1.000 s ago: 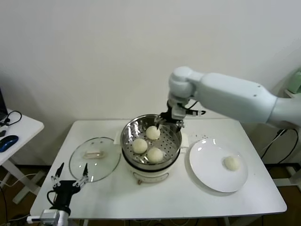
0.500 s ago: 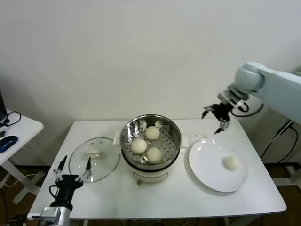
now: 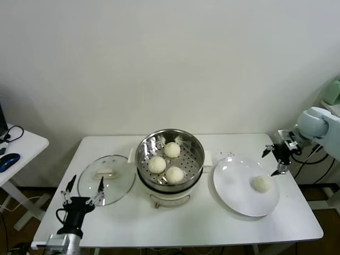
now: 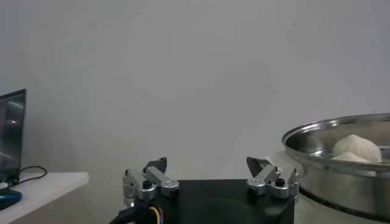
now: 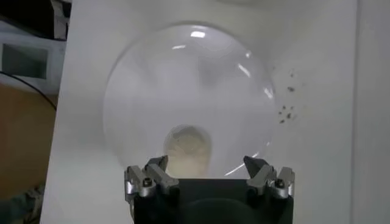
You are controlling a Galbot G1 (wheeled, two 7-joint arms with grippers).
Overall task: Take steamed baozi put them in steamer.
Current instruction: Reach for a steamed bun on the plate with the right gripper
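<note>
The white table is the anchor here. A round glass lid lies flat on its left part, with a pale handle in the middle. On its right part sits a white plate. A few dark specks dot the tabletop just behind the plate. Off to the table's left there's a smaller white side table with a blue mouse and a black cable.

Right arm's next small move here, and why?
Probably lower the right gripper onto the last baozi on the white plate. The gripper is open and empty, above the plate's far edge, and the wrist view looks down on that bun. Three baozi already sit in the steamer; the left gripper is parked near the glass lid.
</note>
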